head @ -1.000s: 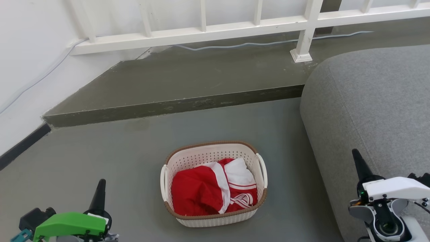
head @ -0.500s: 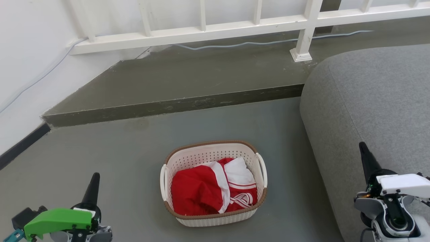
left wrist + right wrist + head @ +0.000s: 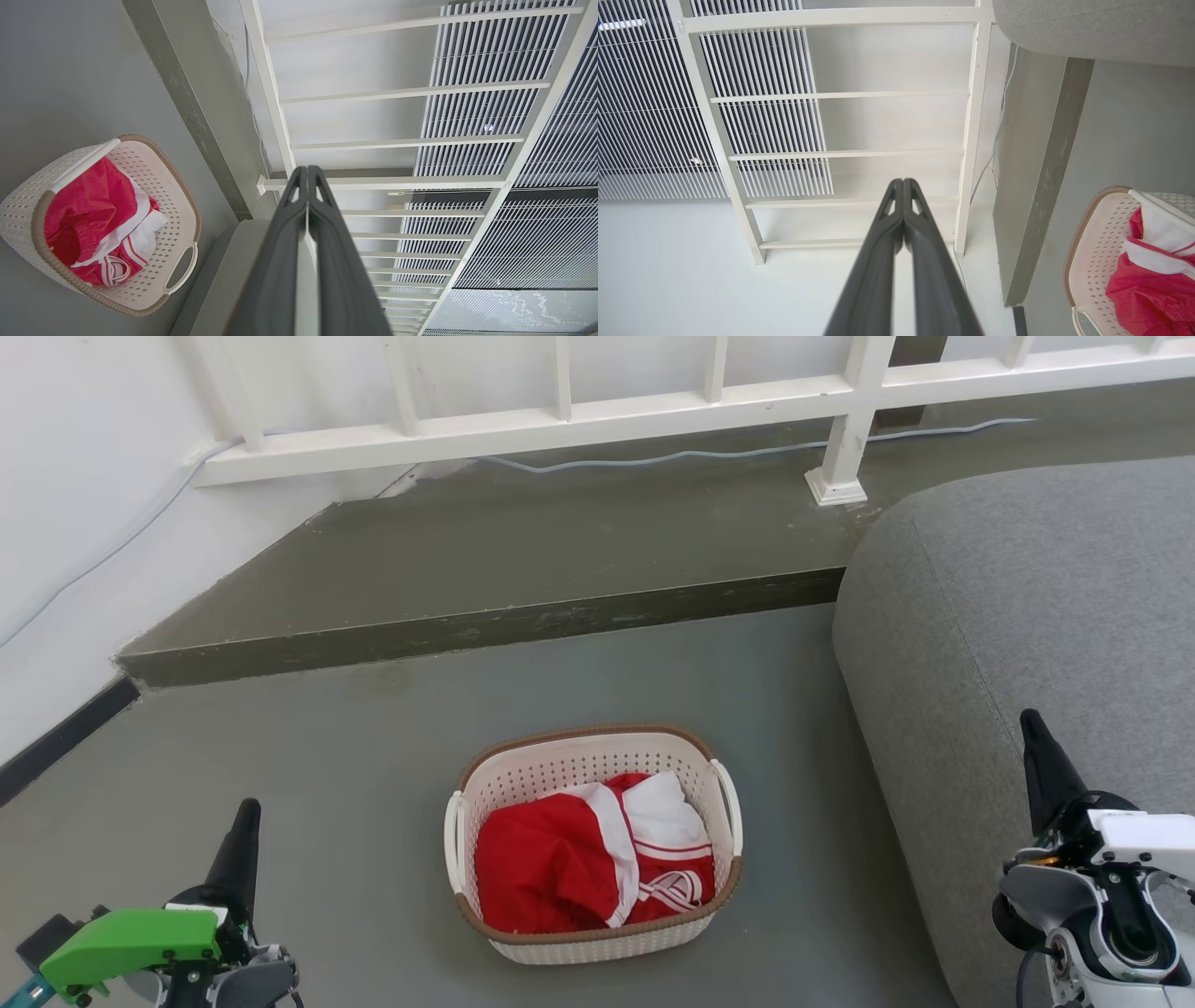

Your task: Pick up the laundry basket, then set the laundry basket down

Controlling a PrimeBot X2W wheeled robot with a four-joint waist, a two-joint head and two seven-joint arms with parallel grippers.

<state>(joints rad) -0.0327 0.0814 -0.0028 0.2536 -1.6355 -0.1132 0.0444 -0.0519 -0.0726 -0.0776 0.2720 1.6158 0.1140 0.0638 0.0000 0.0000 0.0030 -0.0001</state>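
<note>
On the grey floor (image 3: 355, 784), head view: the laundry basket (image 3: 579, 767) is standing upright between, and apart from, the left gripper (image 3: 241, 831) and right gripper (image 3: 1044, 756), fitting either a lift pending or a set-down finished. Left wrist view: its jaws are resting together, empty, basket lying aside. Right wrist view: likewise.

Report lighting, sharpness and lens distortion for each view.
Head view: soft even light, sharp, faint shadow under the laundry basket. Left wrist view: wide-angle, railing lines splay, basket stretched near the edge. Right wrist view: pale wall nearly washed out, no glare.
</note>
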